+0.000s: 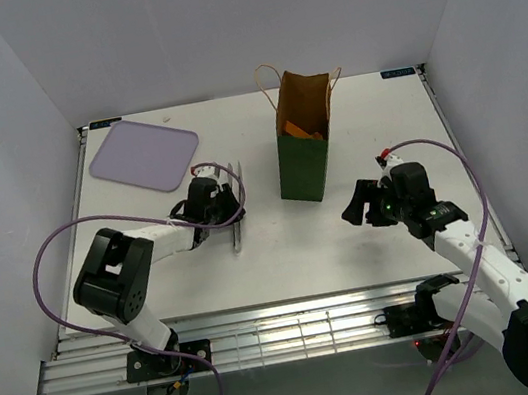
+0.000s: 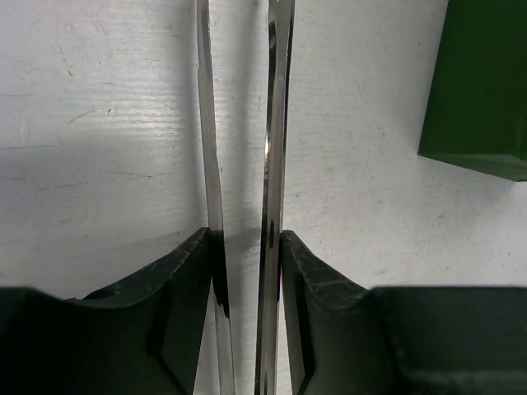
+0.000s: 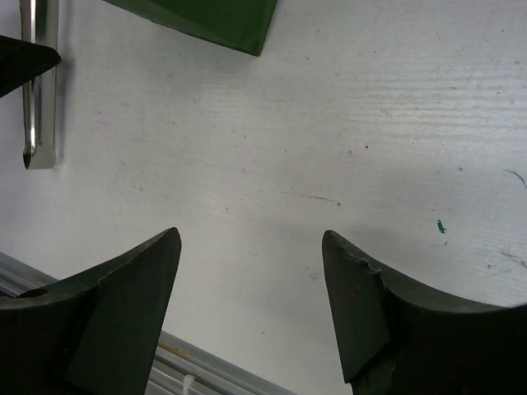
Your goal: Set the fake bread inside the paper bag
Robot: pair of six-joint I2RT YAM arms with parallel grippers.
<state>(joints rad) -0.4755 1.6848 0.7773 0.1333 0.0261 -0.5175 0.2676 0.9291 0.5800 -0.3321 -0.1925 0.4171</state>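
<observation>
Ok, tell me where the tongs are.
In the top view, the metal tongs are held in the left end effector, left of the green paper bag and nearer than the lilac tray.

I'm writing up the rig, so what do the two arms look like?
The left arm and right arm: white links, black joints, a looping purple cable each. The left gripper and right gripper: black, wedge-shaped fingers. Green light on the right wrist.

Your top view looks down over the whole worktop [image 1: 371, 230] from the near side; both wrist views sit close above it, sharing the paper bag [image 2: 482, 90].
</observation>
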